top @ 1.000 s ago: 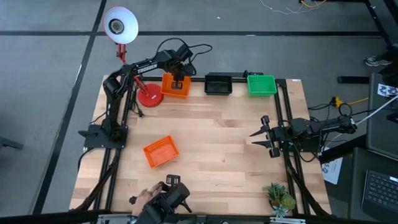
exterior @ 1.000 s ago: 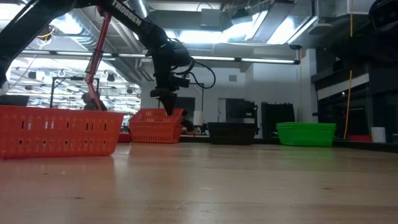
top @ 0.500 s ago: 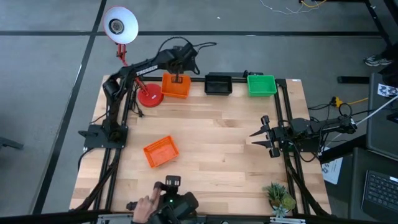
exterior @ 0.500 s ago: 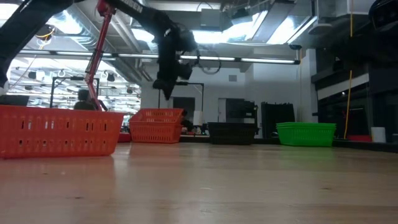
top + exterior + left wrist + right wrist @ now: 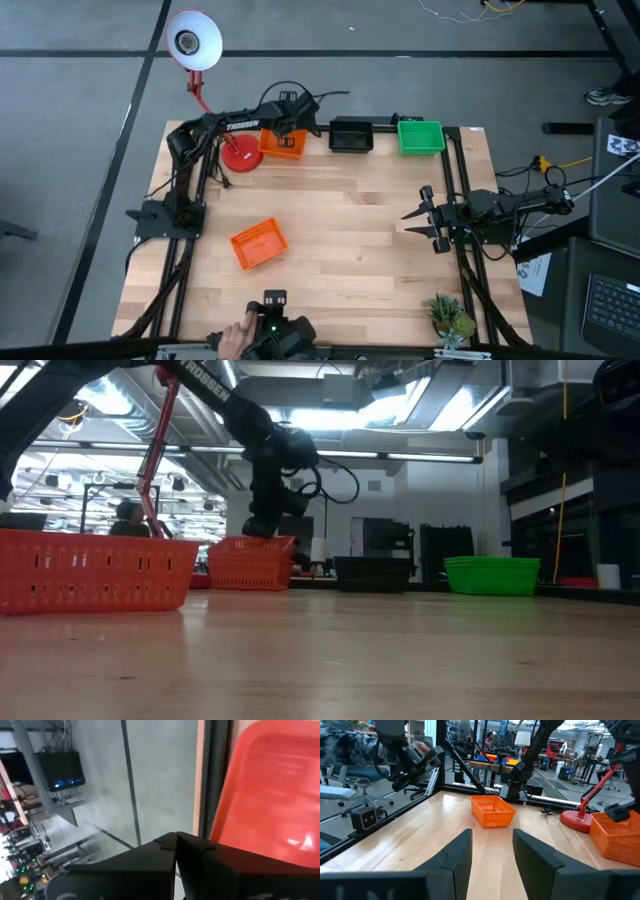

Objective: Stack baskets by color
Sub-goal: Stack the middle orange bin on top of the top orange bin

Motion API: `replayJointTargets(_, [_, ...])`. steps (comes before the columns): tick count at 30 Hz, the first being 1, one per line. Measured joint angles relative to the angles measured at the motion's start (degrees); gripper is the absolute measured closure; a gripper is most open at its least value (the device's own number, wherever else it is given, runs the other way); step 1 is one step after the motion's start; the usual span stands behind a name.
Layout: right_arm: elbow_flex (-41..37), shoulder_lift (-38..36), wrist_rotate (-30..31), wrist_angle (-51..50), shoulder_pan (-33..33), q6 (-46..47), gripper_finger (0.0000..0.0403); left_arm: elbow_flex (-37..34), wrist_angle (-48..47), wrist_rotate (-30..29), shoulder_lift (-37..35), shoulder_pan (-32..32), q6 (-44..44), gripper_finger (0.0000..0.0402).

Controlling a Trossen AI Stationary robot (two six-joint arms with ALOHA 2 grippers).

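Orange basket [image 5: 259, 244] lies skewed, long axis angled to the table edges. We note left gripper [image 5: 288, 128] pinched closed above the rear orange stack [image 5: 283, 141]; right gripper [image 5: 421, 218] spread, idle.

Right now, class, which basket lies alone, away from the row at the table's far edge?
The orange basket in the near left part of the table. The other orange one, the black and the green line the far edge.

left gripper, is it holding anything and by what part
Nothing: the left gripper is shut and empty above the far orange basket. The right gripper is open, empty.
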Motion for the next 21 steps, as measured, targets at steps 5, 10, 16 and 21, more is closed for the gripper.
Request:
replayJointTargets(5, [0.0, 0.0, 0.0, 0.0, 0.0, 0.0, 0.026, -2.3, 0.9, 0.8, 0.2, 0.6, -1.2, 0.0401])
replayJointTargets(10, [0.0, 0.0, 0.0, 0.0, 0.0, 0.0, 0.026, -1.7, 2.4, -1.2, -0.2, 0.3, -1.4, 0.0401])
replayJointTargets(16, [0.0, 0.0, 0.0, 0.0, 0.0, 0.0, 0.026, 4.6, -14.2, 8.8, -2.7, -3.5, -8.4, 0.0401])
replayJointTargets(21, [0.0, 0.0, 0.0, 0.0, 0.0, 0.0, 0.026, 6.4, -32.8, 30.6, -3.5, -6.7, -17.2, 0.0401])
